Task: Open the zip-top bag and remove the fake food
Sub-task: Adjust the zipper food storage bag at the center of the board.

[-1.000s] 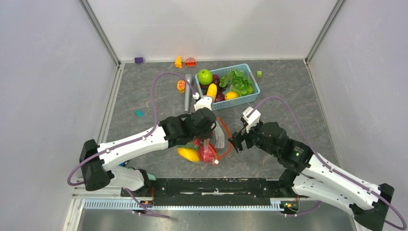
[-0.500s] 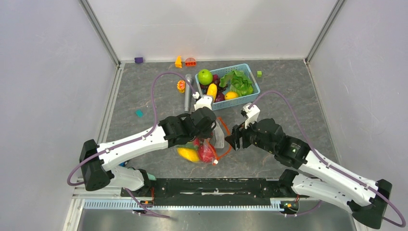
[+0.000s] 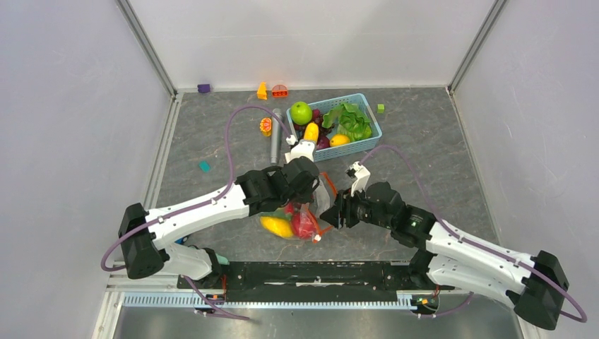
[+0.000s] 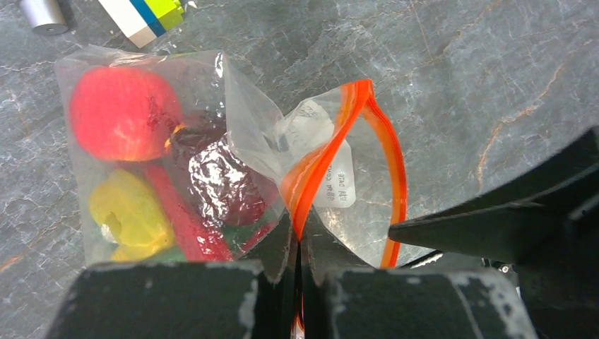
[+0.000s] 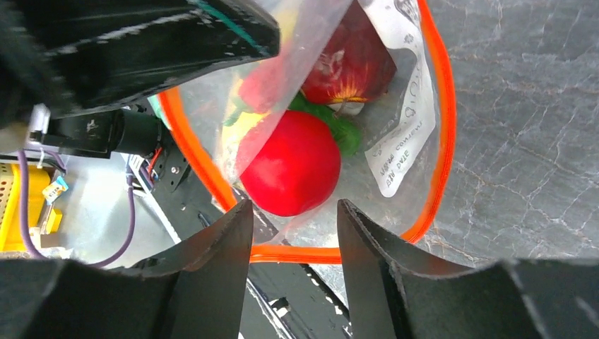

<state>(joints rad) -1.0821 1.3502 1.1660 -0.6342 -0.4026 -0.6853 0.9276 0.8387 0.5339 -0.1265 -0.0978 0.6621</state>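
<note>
L gripper (image 4: 298, 244) clamped on bag (image 4: 244, 131) zip strip (image 4: 318, 166), near table (image 3: 438, 141) front edge. R gripper (image 5: 293, 226) fingers apart, straddling opposite rim (image 5: 311, 254). Rec: R to pinch rim only, clear of red fruit (image 5: 289, 173), then pull outward.

Grey table (image 3: 438, 141): basket (image 3: 347, 150), zip-top bag (image 3: 323, 200), purple block (image 3: 204, 88).

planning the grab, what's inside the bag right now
Through the bag: a red fruit, a maroon one, a yellow piece, a long red piece, a green bit. Anything beneath them or behind the left gripper is hidden.
</note>
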